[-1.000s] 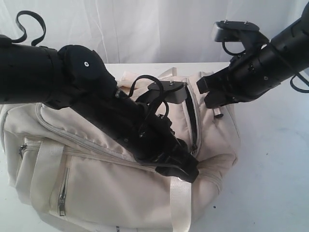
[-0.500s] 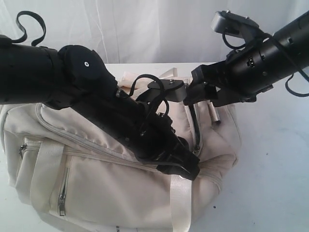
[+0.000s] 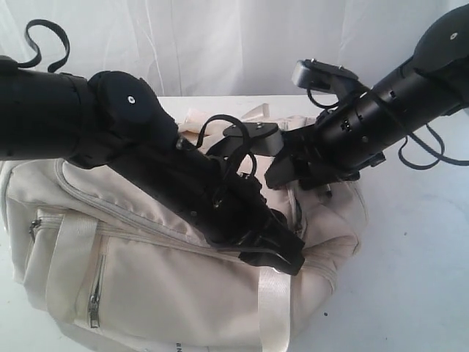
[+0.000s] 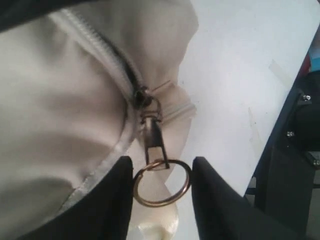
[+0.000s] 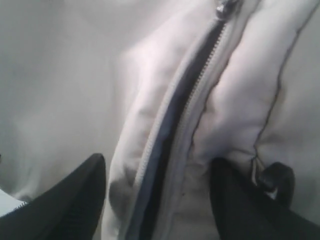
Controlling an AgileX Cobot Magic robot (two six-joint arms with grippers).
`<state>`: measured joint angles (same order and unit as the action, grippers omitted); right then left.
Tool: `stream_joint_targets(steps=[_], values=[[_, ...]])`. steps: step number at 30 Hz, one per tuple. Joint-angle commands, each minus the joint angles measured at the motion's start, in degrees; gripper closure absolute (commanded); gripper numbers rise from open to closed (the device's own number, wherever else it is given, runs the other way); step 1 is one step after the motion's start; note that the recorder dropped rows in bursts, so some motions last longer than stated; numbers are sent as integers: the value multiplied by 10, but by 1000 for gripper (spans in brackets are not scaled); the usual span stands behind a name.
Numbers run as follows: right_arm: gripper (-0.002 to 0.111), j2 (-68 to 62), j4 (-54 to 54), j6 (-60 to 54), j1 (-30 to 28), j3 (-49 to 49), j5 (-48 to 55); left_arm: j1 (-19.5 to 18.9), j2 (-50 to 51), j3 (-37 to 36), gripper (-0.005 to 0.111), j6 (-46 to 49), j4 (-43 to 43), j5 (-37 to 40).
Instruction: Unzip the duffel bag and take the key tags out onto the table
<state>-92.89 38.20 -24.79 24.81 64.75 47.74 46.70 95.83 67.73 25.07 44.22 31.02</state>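
Note:
The cream-white duffel bag lies across the white table. My left gripper is at the bag's near end. In the left wrist view it is shut across a brass ring that hangs from a zip pull. My right gripper stands open just above the bag's top. Its fingers sit either side of a partly open zip slot showing grey lining. The key tags are hidden.
A webbing strap handle runs down the bag's front, and a zipped side pocket is at the left. A black D-ring sits beside my right finger. Bare table lies to the right of the bag. A white curtain hangs behind.
My right gripper has opened and swung left and down over the bag's top zip slot. The left arm and its grip on the ring have not moved.

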Motion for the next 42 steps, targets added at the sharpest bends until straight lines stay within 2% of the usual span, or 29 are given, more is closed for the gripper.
stream_joint_targets(steps=[1, 4, 6, 11, 20, 29, 35, 42], values=[[57, -12, -3, -3, 5, -3, -1, 4, -5, 3, 107, 9, 15, 11], [63, -15, -3, -3, 5, -3, -4, 4, -5, 3, 107, 22, 19, 11], [73, -16, -3, -3, 5, -3, -7, 4, -5, 3, 107, 22, 19, 11], [109, -16, -4, -3, 3, -3, -22, 4, -5, 3, 107, 21, 19, 15], [108, 18, -5, -3, -25, -1, -29, 4, -5, -1, 107, 21, 19, 32], [108, 35, -5, -3, -26, -1, -25, 4, -5, -21, 107, 21, 10, 60], [108, 35, -5, -3, -26, -1, -20, 4, -5, -32, 107, -24, -58, 87], [108, 35, -7, -3, -26, -1, -16, 3, -10, -61, 107, -36, -85, 84]])
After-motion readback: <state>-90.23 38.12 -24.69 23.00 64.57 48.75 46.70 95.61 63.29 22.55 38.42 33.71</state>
